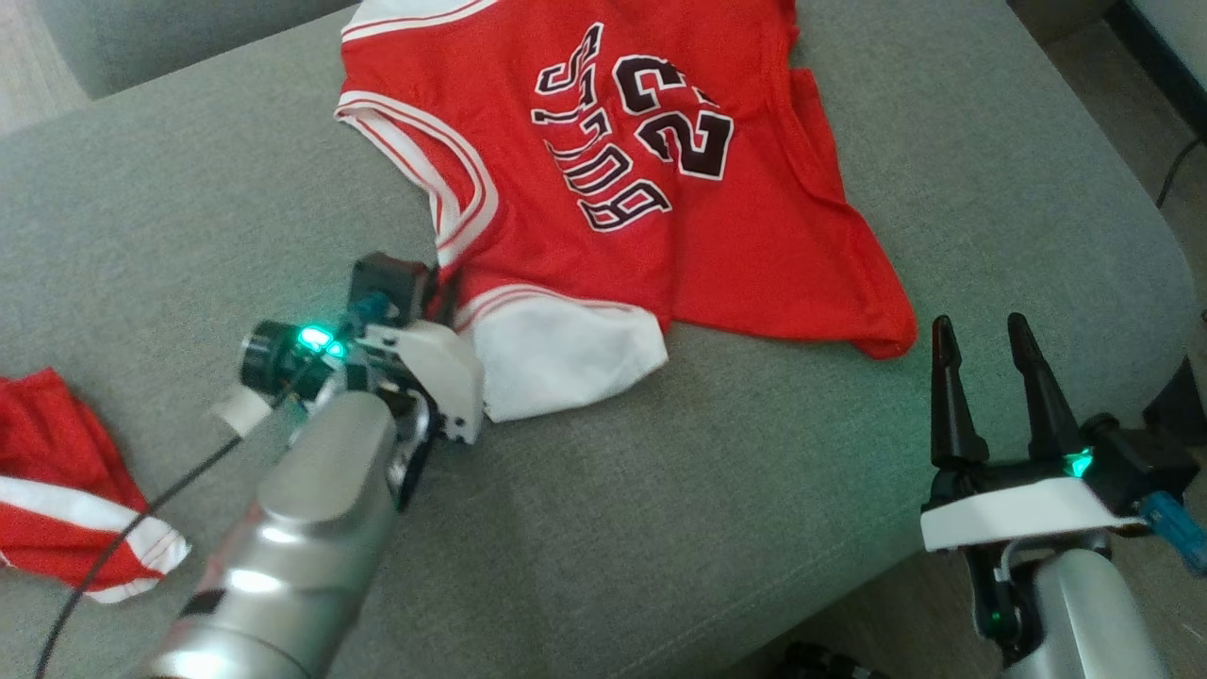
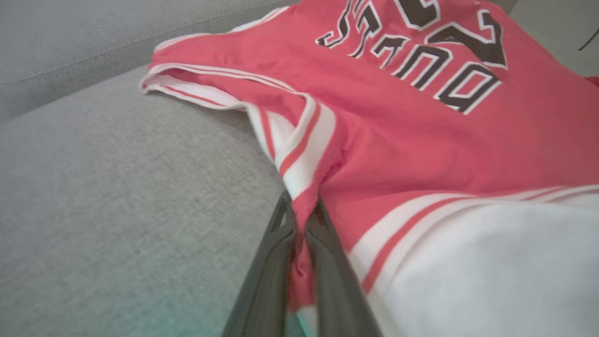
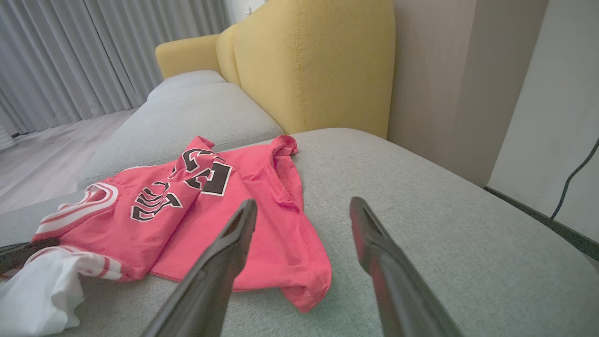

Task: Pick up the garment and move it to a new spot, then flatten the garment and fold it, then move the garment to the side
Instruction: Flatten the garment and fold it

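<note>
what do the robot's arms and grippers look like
Silvery rounded forearms, white housings at the wrists, each with a green light. The left gripper and right gripper each have two long, dark, tapering fingers. A thin black cable trails by the left forearm; a blue plug sits at the right wrist.

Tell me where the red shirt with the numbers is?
In the head view the red jersey lies top centre on the grey sofa cushion; the left hand pinches its near striped edge, and the open right hand is to its right.

Bare cushion (image 1: 679, 528) this side of jersey (image 1: 754, 255); shorts (image 1: 57, 471) far left
</note>
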Controlling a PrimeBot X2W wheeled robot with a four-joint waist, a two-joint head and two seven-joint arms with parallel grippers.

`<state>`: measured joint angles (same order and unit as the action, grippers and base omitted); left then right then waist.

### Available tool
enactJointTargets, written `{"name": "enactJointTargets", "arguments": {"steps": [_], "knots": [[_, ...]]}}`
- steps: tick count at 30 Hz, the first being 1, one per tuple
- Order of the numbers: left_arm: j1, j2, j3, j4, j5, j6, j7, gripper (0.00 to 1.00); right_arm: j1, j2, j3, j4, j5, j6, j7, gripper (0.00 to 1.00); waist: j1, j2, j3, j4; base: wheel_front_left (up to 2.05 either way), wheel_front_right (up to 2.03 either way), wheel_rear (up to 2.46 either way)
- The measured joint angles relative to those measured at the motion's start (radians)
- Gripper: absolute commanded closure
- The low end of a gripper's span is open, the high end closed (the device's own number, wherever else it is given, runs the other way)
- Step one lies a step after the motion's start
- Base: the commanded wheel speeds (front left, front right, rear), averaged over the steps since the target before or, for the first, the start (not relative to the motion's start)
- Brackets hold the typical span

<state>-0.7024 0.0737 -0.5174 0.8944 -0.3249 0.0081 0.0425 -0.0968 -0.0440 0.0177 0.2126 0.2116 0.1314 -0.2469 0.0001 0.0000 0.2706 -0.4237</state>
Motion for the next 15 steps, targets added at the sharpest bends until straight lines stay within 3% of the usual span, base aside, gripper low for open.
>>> {"name": "enactJointTargets", "arguments": {"steps": [7, 13, 14, 15], "knots": [[-0.131, 0.061, 0.009, 0.047, 0.007, -0.002, -0.053, 1.0, -0.029, 0.0, 0.021, 0.01, 0.0, 0.0, -0.001, 0.0, -0.0001, 0.0, 0.011, -0.007, 0.0, 0.0, 0.0], [-0.201, 0.092, 0.006, 0.095, 0.018, -0.034, -0.053, 1.0, -0.041, 0.0, 0.042, 0.012, 0.006, 0.0, -0.001, 0.0, -0.0001, 0.0, 0.017, -0.013, 0.0, 0.0, 0.0], [-0.207, 0.096, 0.002, 0.105, 0.019, -0.036, -0.053, 0.66, -0.041, 0.0, 0.043, 0.012, 0.009, 0.0, -0.001, 0.0, -0.0001, 0.0, 0.018, -0.013, 0.0, 0.0, 0.0], [-0.212, 0.1, -0.002, 0.115, 0.027, -0.042, -0.056, 0.4, -0.042, 0.0, 0.044, 0.012, 0.009, 0.0, -0.001, 0.0, -0.0001, 0.0, 0.02, -0.013, 0.0, 0.0, 0.0]]}}
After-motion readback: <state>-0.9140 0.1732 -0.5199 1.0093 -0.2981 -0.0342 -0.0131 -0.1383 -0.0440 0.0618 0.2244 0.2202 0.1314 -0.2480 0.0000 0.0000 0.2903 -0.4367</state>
